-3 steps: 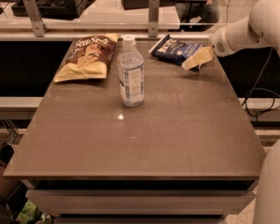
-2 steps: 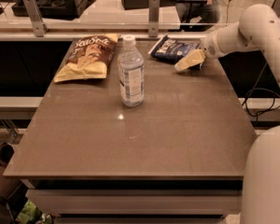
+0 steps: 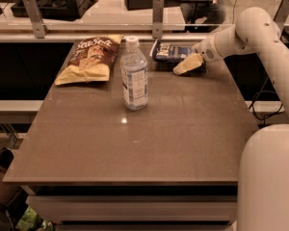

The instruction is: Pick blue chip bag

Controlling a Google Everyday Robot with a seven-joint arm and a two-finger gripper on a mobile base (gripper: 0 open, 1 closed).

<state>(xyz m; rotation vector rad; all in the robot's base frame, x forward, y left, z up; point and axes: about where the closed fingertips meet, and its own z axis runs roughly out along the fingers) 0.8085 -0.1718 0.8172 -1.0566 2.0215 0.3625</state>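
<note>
The blue chip bag (image 3: 172, 52) is a small dark navy bag with white lettering. It lies at the far edge of the table (image 3: 149, 143), right of centre. My gripper (image 3: 187, 65) reaches in from the right on a white arm. Its pale fingers lie over the bag's right front corner, low on the table.
A clear water bottle (image 3: 134, 75) with a white cap stands upright left of the blue bag. A larger brown-and-yellow chip bag (image 3: 90, 59) lies at the far left. A rail with metal posts (image 3: 157, 13) runs behind the table. The robot's white base (image 3: 272, 177) is at lower right.
The gripper has moved left along the far edge, from right of the blue bag to over its right front corner. The blue bag has turned and shifted slightly left; the bottle and brown bag have not moved.
</note>
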